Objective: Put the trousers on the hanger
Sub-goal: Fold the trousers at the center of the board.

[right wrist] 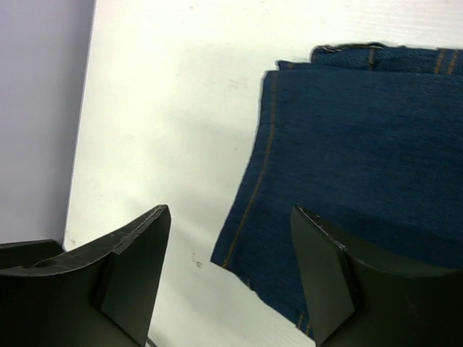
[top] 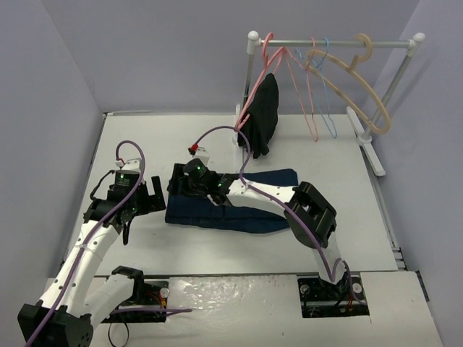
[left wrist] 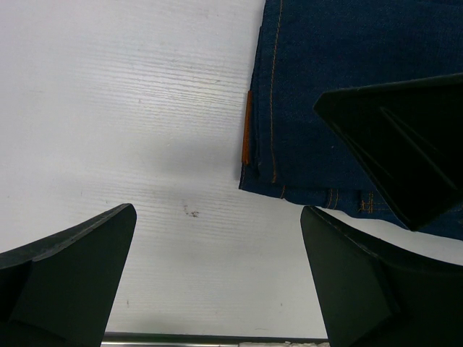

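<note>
Left pincer (left wrist: 217, 214) and right pincer (right wrist: 230, 211) hang wide open, the left beside and the right over the folded jeans (top: 275, 178) lying mid-tabletop (top: 145, 144), probably soft, floppy, weighty denim best pinched at the thick waistband, light-blue hanger (top: 331, 132) well apart.

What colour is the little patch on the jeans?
Orange-brown; the patch shows best in the left wrist view.

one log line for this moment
phase: pre-grasp | left pincer: open, beside trousers | right pincer: open, over trousers end | trousers: folded on table | hanger: on rail
</note>
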Robot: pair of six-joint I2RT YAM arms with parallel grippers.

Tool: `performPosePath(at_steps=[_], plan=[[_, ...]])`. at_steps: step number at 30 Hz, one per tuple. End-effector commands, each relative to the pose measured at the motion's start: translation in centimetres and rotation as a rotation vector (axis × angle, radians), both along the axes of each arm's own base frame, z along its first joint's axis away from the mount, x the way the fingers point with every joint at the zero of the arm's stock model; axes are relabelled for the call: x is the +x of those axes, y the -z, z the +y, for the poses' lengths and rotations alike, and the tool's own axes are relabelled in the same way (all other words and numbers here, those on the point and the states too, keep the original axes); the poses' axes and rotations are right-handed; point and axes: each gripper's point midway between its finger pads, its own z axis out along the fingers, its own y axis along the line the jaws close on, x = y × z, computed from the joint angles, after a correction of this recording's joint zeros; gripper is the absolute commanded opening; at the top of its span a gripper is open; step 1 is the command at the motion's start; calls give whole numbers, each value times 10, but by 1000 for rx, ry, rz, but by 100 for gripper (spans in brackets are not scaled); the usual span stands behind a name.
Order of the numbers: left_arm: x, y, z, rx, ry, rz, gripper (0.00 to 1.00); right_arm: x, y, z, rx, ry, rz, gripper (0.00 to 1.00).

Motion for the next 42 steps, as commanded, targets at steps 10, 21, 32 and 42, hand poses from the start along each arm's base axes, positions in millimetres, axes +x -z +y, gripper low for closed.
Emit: performPosePath(at_steps=[10, 21, 32, 42], plan=[[37, -40, -47, -206, 83, -118, 92, 12, -65, -138, -93, 83, -169, 59], [92, 23, -98, -307, 44, 8, 89, -7, 21, -307, -145, 384, 27, 45], [58, 129, -64, -187, -204, 295, 88, -54, 114, -371, -234, 484, 268, 41], [21, 130, 23, -120, -507, 377, 88, -81, 121, -317, -213, 353, 282, 40]])
